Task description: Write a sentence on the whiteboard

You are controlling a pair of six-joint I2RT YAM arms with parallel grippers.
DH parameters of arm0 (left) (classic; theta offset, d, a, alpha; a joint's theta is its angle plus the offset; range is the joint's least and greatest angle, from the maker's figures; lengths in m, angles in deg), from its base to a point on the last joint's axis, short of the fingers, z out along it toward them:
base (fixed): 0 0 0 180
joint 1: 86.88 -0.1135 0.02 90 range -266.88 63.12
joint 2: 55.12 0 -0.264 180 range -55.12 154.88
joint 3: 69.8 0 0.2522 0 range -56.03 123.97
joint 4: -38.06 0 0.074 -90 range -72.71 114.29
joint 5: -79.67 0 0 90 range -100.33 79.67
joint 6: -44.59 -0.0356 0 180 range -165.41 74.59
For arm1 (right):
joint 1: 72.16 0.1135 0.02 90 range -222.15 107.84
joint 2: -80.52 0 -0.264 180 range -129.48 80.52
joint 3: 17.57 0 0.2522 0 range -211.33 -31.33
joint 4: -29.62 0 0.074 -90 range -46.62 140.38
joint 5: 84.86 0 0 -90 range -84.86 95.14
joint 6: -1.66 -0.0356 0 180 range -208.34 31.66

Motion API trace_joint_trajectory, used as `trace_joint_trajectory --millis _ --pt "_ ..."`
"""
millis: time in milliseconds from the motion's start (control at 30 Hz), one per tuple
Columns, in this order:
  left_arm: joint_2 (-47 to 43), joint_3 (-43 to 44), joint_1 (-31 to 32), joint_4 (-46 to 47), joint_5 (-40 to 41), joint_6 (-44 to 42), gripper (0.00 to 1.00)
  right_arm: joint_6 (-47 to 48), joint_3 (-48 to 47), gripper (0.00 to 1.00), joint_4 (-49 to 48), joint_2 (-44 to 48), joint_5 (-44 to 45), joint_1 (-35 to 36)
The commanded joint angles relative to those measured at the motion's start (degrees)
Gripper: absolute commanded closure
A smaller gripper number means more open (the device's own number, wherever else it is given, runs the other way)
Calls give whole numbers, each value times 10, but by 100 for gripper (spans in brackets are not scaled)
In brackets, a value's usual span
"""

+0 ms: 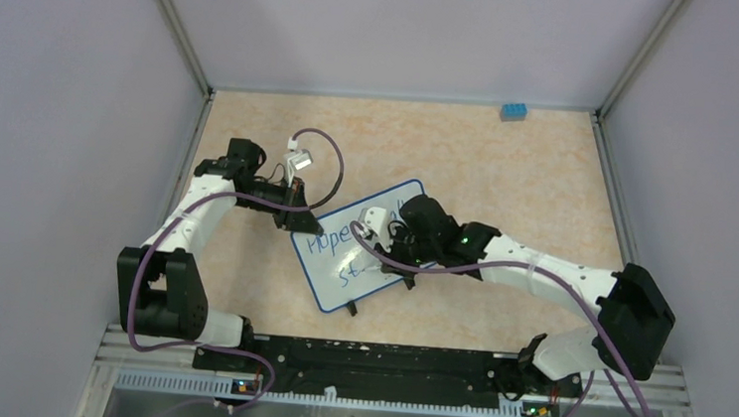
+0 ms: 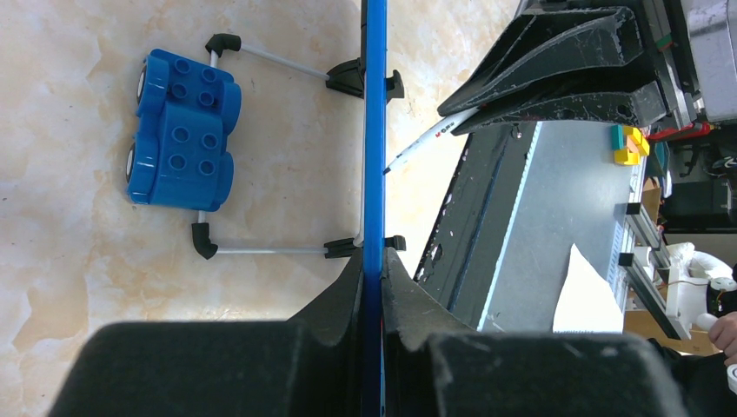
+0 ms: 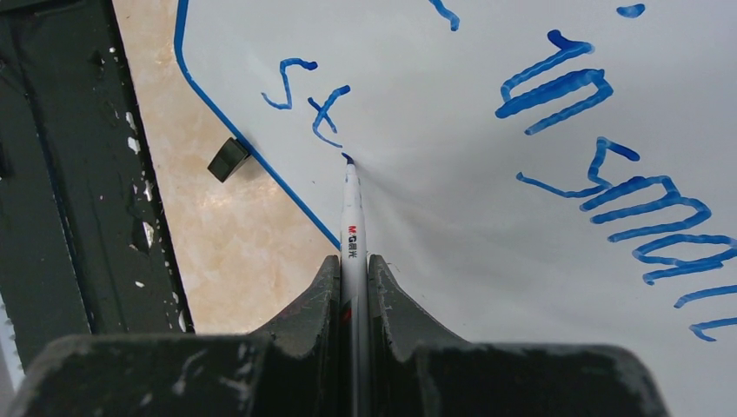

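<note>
The whiteboard (image 1: 328, 283) lies tilted at the table's middle, with a thin blue rim. My left gripper (image 1: 297, 218) is shut on its upper left edge; the left wrist view shows the rim (image 2: 375, 130) edge-on between the jaws of this gripper (image 2: 374, 269). My right gripper (image 3: 353, 261) is shut on a white marker (image 3: 351, 217). The marker's tip rests on the whiteboard (image 3: 487, 226) just after the letters "st" (image 3: 308, 100). The sentence (image 3: 608, 182) is blue handwriting; "in small" shows above, and "Hope" (image 1: 328, 237) is partly hidden by the right arm.
A blue toy block (image 1: 514, 111) sits at the far right back of the table, also seen beyond the board's wire stand (image 2: 269, 59). Grey walls enclose three sides. The black base rail (image 1: 383, 361) runs along the near edge.
</note>
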Motion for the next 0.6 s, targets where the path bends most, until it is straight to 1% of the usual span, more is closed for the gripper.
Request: trace_joint_trajectory --millis 0,567 --pt "-9 -4 2 6 3 -3 100 6 -12 100 -4 15 18 -18" --pt "-10 -4 2 6 4 -3 100 7 -37 100 -8 17 24 -29"
